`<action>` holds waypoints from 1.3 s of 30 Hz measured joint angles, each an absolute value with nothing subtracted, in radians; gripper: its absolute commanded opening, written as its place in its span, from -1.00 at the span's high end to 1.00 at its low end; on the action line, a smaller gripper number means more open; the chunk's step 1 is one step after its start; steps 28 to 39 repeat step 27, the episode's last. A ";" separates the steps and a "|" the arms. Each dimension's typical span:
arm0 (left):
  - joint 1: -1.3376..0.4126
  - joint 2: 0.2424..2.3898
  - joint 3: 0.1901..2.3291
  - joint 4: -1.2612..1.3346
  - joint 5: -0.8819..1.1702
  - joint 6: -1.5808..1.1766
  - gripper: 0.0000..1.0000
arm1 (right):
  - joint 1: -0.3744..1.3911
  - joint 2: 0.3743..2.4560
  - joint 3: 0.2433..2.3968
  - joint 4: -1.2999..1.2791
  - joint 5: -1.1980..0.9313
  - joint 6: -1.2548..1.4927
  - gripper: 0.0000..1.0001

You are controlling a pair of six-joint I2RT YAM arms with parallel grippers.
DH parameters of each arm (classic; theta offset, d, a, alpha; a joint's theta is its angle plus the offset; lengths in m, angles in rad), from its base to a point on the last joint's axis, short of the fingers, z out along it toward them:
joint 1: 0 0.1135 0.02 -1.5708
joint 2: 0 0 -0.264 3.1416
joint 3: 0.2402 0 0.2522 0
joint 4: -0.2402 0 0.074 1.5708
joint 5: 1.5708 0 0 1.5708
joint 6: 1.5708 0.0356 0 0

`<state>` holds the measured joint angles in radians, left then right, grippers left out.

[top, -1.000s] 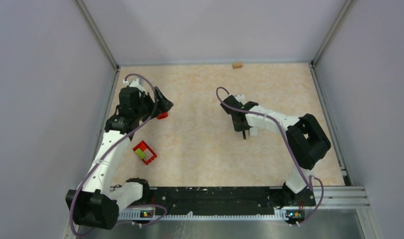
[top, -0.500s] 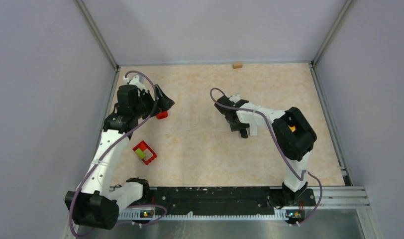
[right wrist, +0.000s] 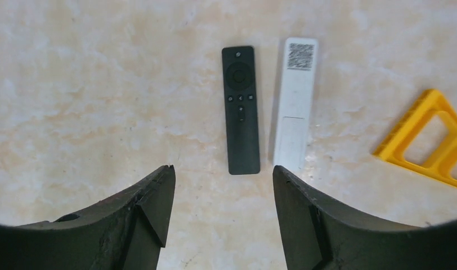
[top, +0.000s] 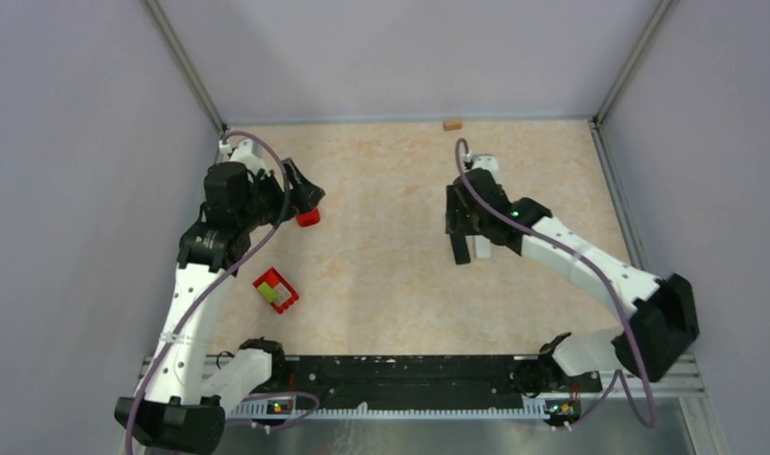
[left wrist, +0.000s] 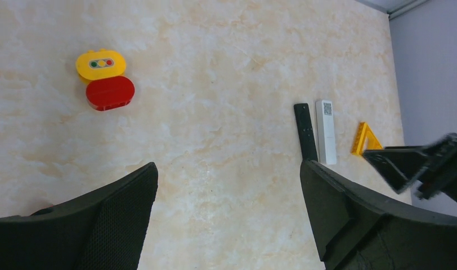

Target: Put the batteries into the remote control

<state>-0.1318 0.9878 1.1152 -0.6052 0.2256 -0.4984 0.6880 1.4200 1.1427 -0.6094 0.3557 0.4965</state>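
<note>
A yellow oval block (left wrist: 101, 63) with green, yellow and red dots on top lies touching a red oval block (left wrist: 110, 93) on the beige marbled table (top: 381, 284). A yellow triangular frame (right wrist: 434, 140) lies flat, well apart from them. A small red tray (top: 265, 277) holds a yellow-green piece and pale pieces. A tan wooden block (top: 451, 123) sits at the table's far edge.

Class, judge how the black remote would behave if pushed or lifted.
The black remote looks rigid, so it likely keeps its shape. Flat and slim, it should slide rather than roll. Its low profile may make pinching awkward.
</note>
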 measured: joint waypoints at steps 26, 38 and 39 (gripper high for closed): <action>-0.132 0.550 1.219 -0.675 -0.185 -0.314 -0.97 | 0.675 0.471 1.245 -0.885 1.106 0.400 -0.91; -0.132 0.550 1.221 -0.677 -0.186 -0.311 -0.97 | 0.675 0.471 1.245 -0.885 1.109 0.400 -0.91; -0.132 0.550 1.221 -0.677 -0.186 -0.311 -0.97 | 0.675 0.471 1.245 -0.885 1.109 0.400 -0.91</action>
